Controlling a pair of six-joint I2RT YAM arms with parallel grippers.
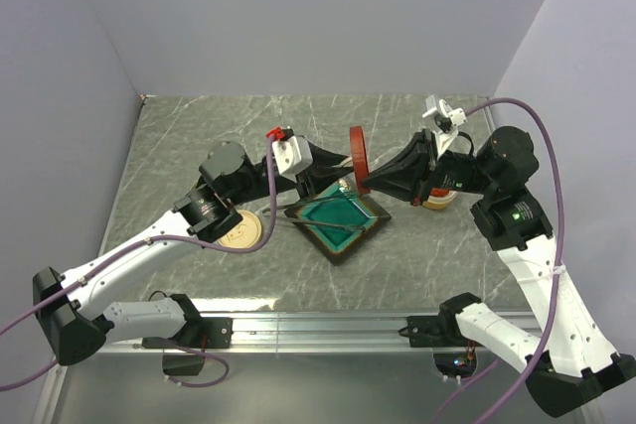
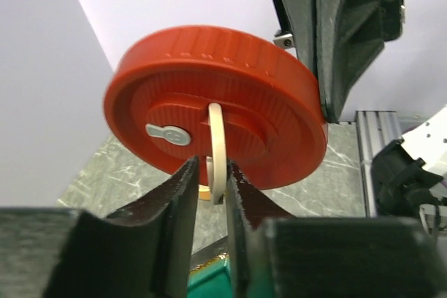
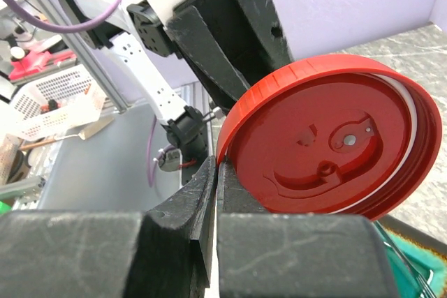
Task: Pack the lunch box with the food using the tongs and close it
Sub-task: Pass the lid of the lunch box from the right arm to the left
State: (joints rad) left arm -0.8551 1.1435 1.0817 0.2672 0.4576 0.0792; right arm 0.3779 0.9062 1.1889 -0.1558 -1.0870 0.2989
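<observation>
One grey marbled bench [image 1: 179, 146] carries everything, walled in by pale panels on three sides. From its near edge the left arm [image 1: 149, 245] and the right arm [image 1: 537, 265] both reach toward the middle and meet there.

Near the middle of the bench lies a square teal dish [image 1: 328, 211] with a dark brown rim, turned so that one corner points to the near edge. Above the dish's far corner a red lid [image 1: 357, 151] hangs in the air, standing on edge between the two grippers.

The right gripper [image 3: 216, 169] is clamped tight on the rim of the red lid, its jaws pressed together with only the thin edge between them. The lid's hollow underside faces this wrist camera.

A round tan piece [image 1: 243, 232] lies flat on the bench to the left of the dish, partly under the left arm. A second round container [image 1: 440, 202], white and orange, sits to the right of the dish, mostly hidden behind the right gripper.

Thin grey tongs [image 1: 343, 227] lie across the dish, running roughly left to right over its teal floor.

A cream ring [image 2: 216, 137] stands out from the top face of the lid. The left gripper [image 2: 213, 167] has its jaws drawn narrow, one finger on each side of this ring. I cannot tell whether they actually pinch it.
</observation>
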